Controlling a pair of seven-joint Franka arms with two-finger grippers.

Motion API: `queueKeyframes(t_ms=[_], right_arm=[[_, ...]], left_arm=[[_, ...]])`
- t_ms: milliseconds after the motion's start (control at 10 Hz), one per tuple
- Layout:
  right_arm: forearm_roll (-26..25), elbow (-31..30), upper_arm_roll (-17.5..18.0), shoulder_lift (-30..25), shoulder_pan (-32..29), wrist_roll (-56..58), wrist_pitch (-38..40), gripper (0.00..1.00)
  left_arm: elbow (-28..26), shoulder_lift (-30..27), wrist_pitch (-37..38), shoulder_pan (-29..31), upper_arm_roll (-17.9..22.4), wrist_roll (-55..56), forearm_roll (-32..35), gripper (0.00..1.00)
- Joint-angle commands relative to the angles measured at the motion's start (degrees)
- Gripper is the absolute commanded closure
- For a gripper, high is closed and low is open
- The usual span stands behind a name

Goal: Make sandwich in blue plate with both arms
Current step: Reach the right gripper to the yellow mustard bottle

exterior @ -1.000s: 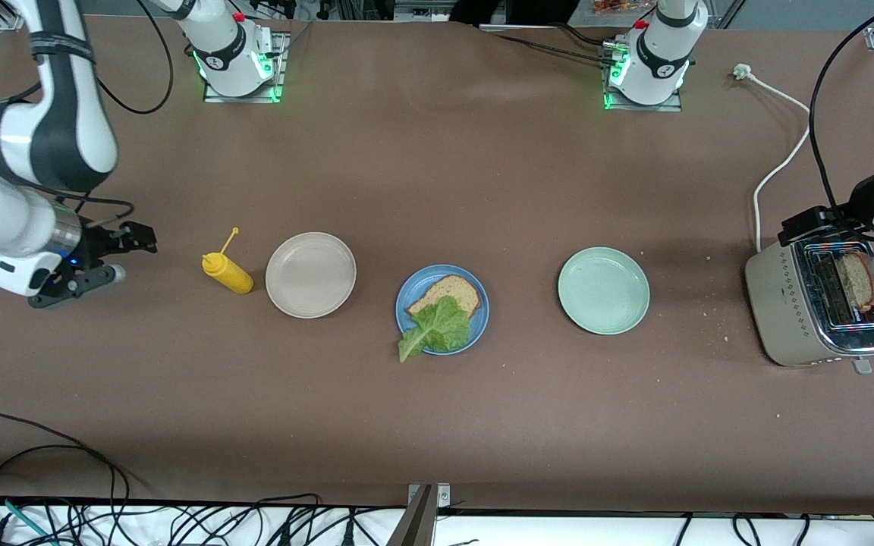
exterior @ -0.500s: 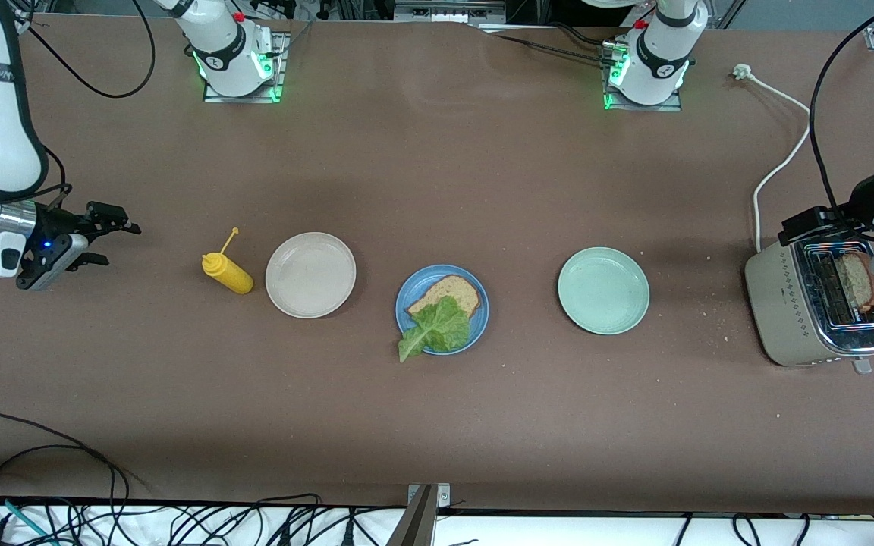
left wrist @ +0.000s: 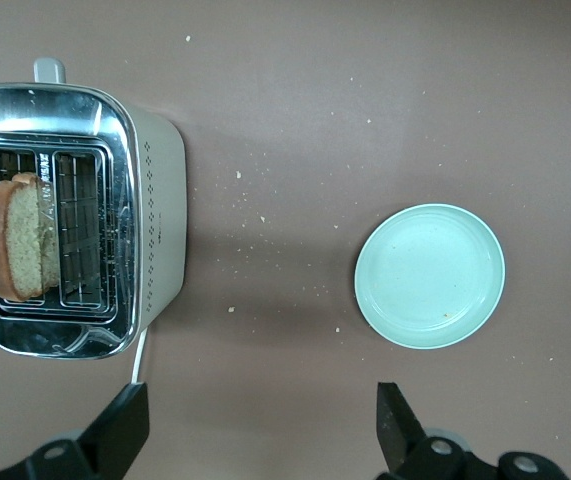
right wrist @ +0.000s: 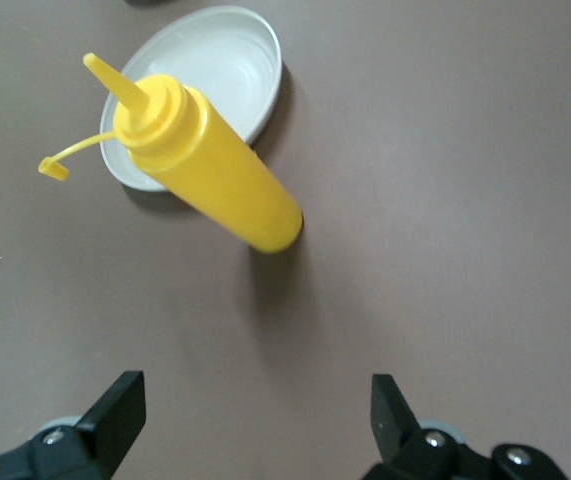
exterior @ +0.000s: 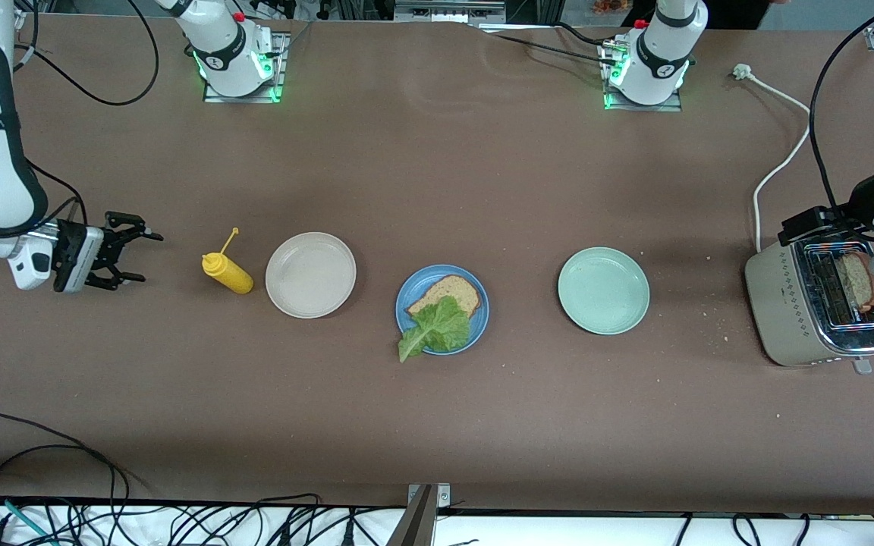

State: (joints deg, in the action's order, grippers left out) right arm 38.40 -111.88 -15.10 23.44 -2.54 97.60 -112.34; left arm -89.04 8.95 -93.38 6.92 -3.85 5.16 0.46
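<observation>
The blue plate [exterior: 476, 292] lies mid-table and holds one slice of brown toast [exterior: 448, 292] with a green lettuce leaf [exterior: 437, 327] partly over it; the leaf's tip hangs over the rim. A second toast slice [exterior: 858, 279] stands in a slot of the toaster [exterior: 786, 303]; it also shows in the left wrist view [left wrist: 15, 240]. My left gripper [exterior: 816, 224] hangs open and empty above the toaster [left wrist: 155, 230], in its wrist view [left wrist: 262, 430]. My right gripper [exterior: 150, 258] is open and empty beside the yellow bottle, in its wrist view [right wrist: 255, 420].
A yellow squeeze bottle [exterior: 228, 273] [right wrist: 210, 170] stands between the right gripper and a beige plate [exterior: 310, 274] [right wrist: 215, 60]. A pale green plate [exterior: 603, 290] [left wrist: 430, 275] lies between the blue plate and the toaster. A white cord [exterior: 778, 167] runs from the toaster.
My right gripper has swung round and moved toward the yellow bottle, fingers now pointing at it. The left arm, toast and plates have not moved.
</observation>
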Motion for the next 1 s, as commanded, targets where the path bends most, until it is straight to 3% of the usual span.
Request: queueKeyframes(t_ms=[0,300,900], right_arm=[[11.40,0.08,0.95,4.93,-1.42,15.39,1.06,0.00],[20.91,0.17,2.96,7.58,-1.33,22.44,5.19,0.00],[21.63,0.17,6.57,9.43,-1.33,25.79,8.01,0.00]], left_arm=[[0.62,0.28,0.92,0.29,-0.37,-1.11,1.30,0.00],[0.71,0.28,0.92,0.20,-0.37,-1.03,1.30,0.00],[0.71,0.19,1.53,-0.15,-0.63,-0.76,1.30,0.00]])
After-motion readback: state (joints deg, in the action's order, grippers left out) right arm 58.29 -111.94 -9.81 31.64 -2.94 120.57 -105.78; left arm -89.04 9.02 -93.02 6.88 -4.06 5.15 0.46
